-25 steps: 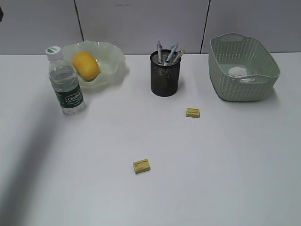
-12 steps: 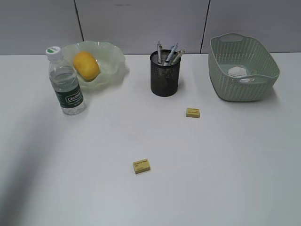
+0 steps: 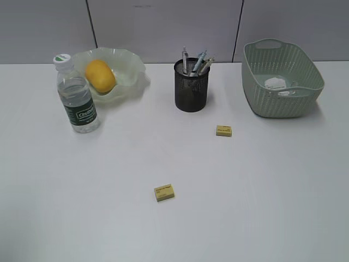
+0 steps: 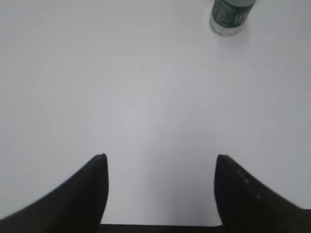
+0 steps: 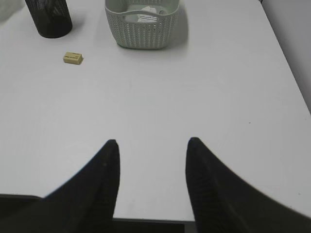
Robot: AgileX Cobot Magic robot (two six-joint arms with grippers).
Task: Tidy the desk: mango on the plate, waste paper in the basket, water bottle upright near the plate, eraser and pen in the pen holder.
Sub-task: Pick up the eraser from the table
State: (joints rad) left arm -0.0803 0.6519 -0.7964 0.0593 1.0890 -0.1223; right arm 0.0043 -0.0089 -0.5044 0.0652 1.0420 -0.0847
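Note:
The mango (image 3: 100,75) lies in the ruffled green plate (image 3: 131,68) at the back left. Just in front of it the water bottle (image 3: 76,97) stands upright; its base (image 4: 228,14) shows in the left wrist view. Several pens (image 3: 196,63) stick out of the black pen holder (image 3: 191,90) (image 5: 48,18). Two yellow erasers lie on the desk, one (image 3: 223,130) (image 5: 73,58) near the holder and one (image 3: 164,192) nearer the front. Waste paper (image 3: 275,83) lies in the basket (image 3: 283,103) (image 5: 143,34). My left gripper (image 4: 160,158) and right gripper (image 5: 152,141) are both open and empty; neither shows in the exterior view.
A grey panelled wall (image 3: 163,27) runs behind the desk. The desk's right edge (image 5: 291,63) shows in the right wrist view. White tabletop (image 3: 262,191) spreads around the erasers.
The dark shadow along the left of the desk has faded away over the last second. The objects have not moved.

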